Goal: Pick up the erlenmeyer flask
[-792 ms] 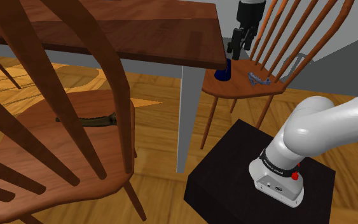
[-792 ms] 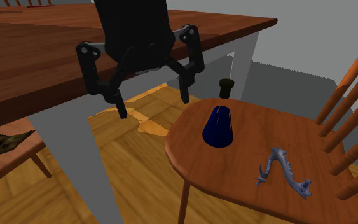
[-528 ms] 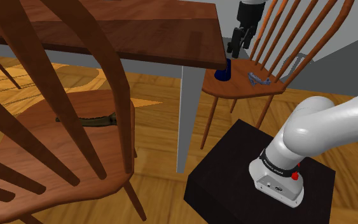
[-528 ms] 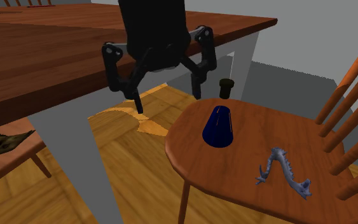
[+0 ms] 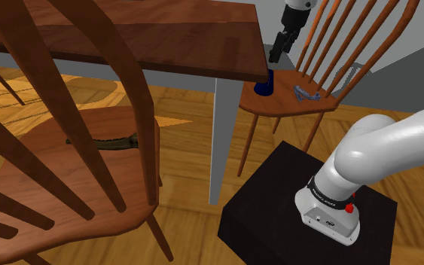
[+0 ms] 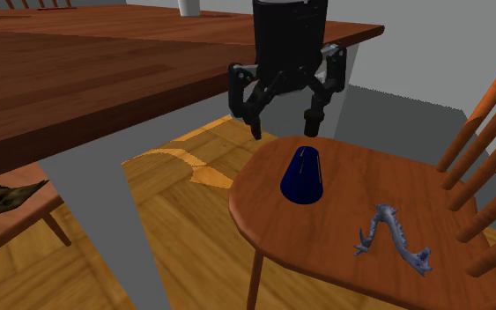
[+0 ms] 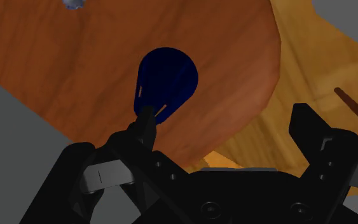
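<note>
The erlenmeyer flask [image 6: 302, 176] is a dark blue cone standing upright on a brown wooden chair seat [image 6: 343, 264], near the seat's edge by the table. My black gripper [image 6: 283, 130] hangs open just above it, one finger almost over the flask's top. From the shoulder, the flask [image 5: 264, 84] sits just past the table corner with the gripper [image 5: 276, 54] over it. In the wrist view the flask [image 7: 168, 79] lies ahead of the fingertips [image 7: 147, 121], nearer one finger than the other, and the gripper [image 7: 225, 127] touches nothing.
A grey-blue spiky object [image 6: 394, 236] lies on the same seat, further from the table. The wooden table [image 6: 78, 70] and its grey leg [image 5: 221, 135] stand close beside the chair. Chair back spindles [image 6: 492, 114] rise behind. A second chair [image 5: 74, 181] is in the foreground.
The gripper has moved toward the second exterior view's right, from beside the table edge to over the flask, and has turned about its axis. The flask has not moved.
</note>
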Robot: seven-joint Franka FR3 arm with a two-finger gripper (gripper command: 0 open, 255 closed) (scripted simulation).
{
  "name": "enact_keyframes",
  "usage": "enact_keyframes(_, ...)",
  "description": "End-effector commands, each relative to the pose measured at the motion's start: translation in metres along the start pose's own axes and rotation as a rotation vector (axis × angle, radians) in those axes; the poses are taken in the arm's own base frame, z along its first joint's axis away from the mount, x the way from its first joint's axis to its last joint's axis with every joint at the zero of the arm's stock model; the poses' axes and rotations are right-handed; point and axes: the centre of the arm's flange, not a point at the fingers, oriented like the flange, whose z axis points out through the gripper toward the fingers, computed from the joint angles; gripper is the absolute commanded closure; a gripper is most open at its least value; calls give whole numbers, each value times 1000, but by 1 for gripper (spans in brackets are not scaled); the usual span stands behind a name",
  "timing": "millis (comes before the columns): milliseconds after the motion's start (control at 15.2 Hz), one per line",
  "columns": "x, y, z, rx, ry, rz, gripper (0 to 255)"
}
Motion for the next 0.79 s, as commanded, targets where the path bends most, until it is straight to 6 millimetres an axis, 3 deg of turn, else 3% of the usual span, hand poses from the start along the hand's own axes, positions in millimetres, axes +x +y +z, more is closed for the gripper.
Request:
enact_keyframes(0,9,22,6,-7,38,-6,0)
enact_keyframes(396,30,82,22,-19,134,-22,0)
enact_keyframes(726,27,79,48,-19,134,-22,0)
